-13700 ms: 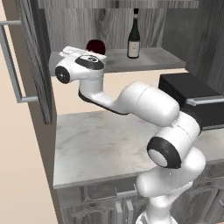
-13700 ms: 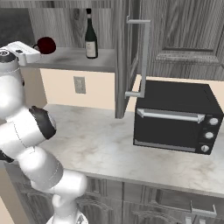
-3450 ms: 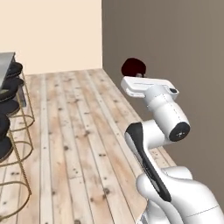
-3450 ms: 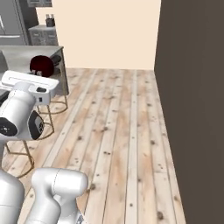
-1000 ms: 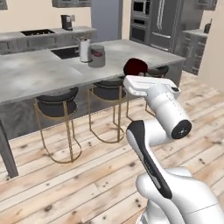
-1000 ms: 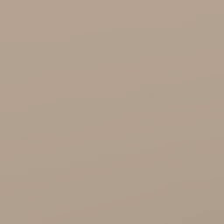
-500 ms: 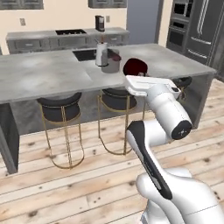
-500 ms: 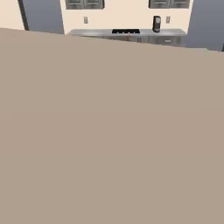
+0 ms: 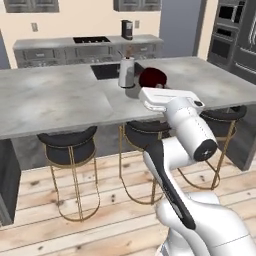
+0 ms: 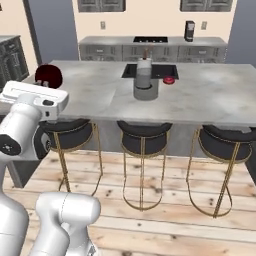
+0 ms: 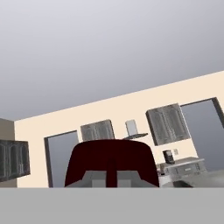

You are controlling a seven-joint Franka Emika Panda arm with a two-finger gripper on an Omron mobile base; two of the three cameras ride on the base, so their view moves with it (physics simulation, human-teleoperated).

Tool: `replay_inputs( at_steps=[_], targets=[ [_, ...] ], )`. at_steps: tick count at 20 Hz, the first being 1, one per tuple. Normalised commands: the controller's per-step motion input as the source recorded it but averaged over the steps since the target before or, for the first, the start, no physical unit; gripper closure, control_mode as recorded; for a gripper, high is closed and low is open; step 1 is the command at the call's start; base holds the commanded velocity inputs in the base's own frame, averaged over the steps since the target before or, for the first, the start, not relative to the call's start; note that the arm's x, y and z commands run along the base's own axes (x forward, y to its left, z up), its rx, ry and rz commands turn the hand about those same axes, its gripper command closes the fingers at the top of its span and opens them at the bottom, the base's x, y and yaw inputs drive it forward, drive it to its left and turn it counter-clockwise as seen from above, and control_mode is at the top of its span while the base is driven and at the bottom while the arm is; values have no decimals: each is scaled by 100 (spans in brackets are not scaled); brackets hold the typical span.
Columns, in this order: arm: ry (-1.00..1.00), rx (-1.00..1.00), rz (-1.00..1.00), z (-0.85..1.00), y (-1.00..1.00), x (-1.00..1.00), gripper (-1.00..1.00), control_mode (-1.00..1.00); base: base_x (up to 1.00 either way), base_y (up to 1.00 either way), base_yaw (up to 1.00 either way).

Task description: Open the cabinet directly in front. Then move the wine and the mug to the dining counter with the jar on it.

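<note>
Mug [image 9: 152, 78] dark red, rounded, carried in the air at the end of the arm, above the white hand; also seen at the left of the right base view [image 10: 48, 75] and filling the lower middle of the hand view [image 11: 111, 162]. Gripper [image 11: 112, 179] pinching the mug: jaws pressed onto it, fingertips showing in front of the mug body. In the left base view the mug sits in front of the counter [image 9: 50, 100] edge, level with or a bit above the top; cannot tell if it is over the top yet.

Counter is large, grey veined marble, with a black sink [image 9: 106, 71] set in it. Jar [image 10: 145, 89] grey, squat, stands on the counter just in front of the sink, upright; something pale and taller rises from or behind it, unclear which. Small red thing [image 10: 170, 80] lies on the counter right of the jar in the right base view. Mug and jar are apart, not touching.

Three black stools [image 10: 142, 137] with gold legs tucked under the near edge. Wood plank floor [image 10: 165, 220] below. Behind the island, a back worktop with a cooktop [image 10: 150, 39] and a dark coffee maker [image 10: 189, 30]. Wall ovens [image 9: 220, 35] far right of the left base view.
</note>
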Motion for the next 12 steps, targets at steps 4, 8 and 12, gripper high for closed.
replay_inputs(
  at_steps=[4,8,12],
  targets=[
    [0,0,0,0,0,0,100,100,98,48,-13],
    [0,0,0,0,0,0,100,100,38,14,-7],
    [0,0,0,0,0,0,100,100,16,12,-1]
  ],
)
